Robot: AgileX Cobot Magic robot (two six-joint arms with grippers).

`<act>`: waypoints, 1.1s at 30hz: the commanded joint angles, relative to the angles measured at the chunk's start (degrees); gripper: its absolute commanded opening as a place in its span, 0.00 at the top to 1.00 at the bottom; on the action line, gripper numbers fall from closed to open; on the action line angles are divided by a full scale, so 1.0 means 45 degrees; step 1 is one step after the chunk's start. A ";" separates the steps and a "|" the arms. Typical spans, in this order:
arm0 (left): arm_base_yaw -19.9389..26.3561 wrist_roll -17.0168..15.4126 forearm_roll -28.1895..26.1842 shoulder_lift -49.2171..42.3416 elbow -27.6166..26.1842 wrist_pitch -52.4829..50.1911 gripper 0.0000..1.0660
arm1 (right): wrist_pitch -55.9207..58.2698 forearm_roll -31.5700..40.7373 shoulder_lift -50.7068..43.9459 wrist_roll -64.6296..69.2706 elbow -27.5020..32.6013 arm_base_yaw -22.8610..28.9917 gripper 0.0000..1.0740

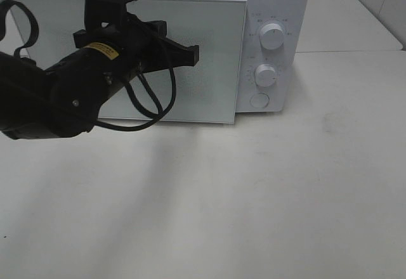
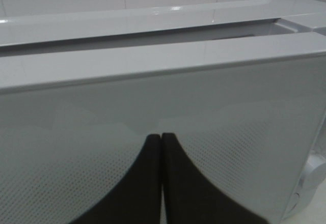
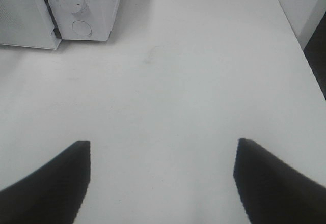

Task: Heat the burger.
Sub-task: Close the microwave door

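Left wrist view: left gripper (image 2: 162, 138), jaws pinched together, against the microwave door (image 2: 229, 132), probably pushing; right gripper (image 3: 162, 143) gapes empty above the desk (image 3: 178, 81).

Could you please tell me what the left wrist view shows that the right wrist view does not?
Only left wrist: the shut left tool before the microwave door, and the door's top edge. Only right wrist: the open right tool above the table, a knob and round button. Both: the white microwave; neither shows the burger.
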 commanded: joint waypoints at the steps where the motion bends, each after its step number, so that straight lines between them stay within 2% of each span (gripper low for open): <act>1: -0.0064 0.0637 -0.0866 0.0484 -0.0980 0.0420 1.00 | -0.0127 0.0013 -0.0344 0.0038 0.0013 -0.0089 0.31; 4: -0.0064 0.1146 -0.1159 0.0764 -0.1515 0.0917 1.00 | -0.0127 0.0013 -0.0344 0.0038 0.0013 -0.0089 0.31; 13: 0.0051 0.2024 -0.2101 0.1451 -0.2967 0.1630 1.00 | -0.0127 0.0013 -0.0344 0.0038 0.0013 -0.0089 0.31; 15: 0.0127 0.2546 -0.2546 0.1732 -0.3412 0.1617 1.00 | -0.0127 0.0013 -0.0344 0.0038 0.0013 -0.0089 0.31; 22: 0.0586 0.2801 -0.2648 0.2177 -0.4316 0.2534 1.00 | -0.0127 0.0013 -0.0344 0.0038 0.0013 -0.0076 0.31; 25: 0.0649 0.2814 -0.2648 0.2228 -0.4393 0.2546 1.00 | -0.0127 0.0013 -0.0344 0.0038 0.0013 -0.0076 0.31; 28: 0.0458 0.3170 -0.2648 0.2063 -0.4342 0.3005 1.00 | -0.0127 0.0013 -0.0344 0.0038 0.0013 -0.0076 0.31; 32: 0.0102 0.3247 -0.2699 0.1757 -0.3973 0.3259 1.00 | -0.0127 0.0013 -0.0344 0.0038 0.0013 -0.0076 0.31; 33: -0.0140 0.3247 -0.2865 0.1477 -0.3578 0.3247 1.00 | -0.0127 0.0013 -0.0344 0.0038 0.0013 -0.0076 0.31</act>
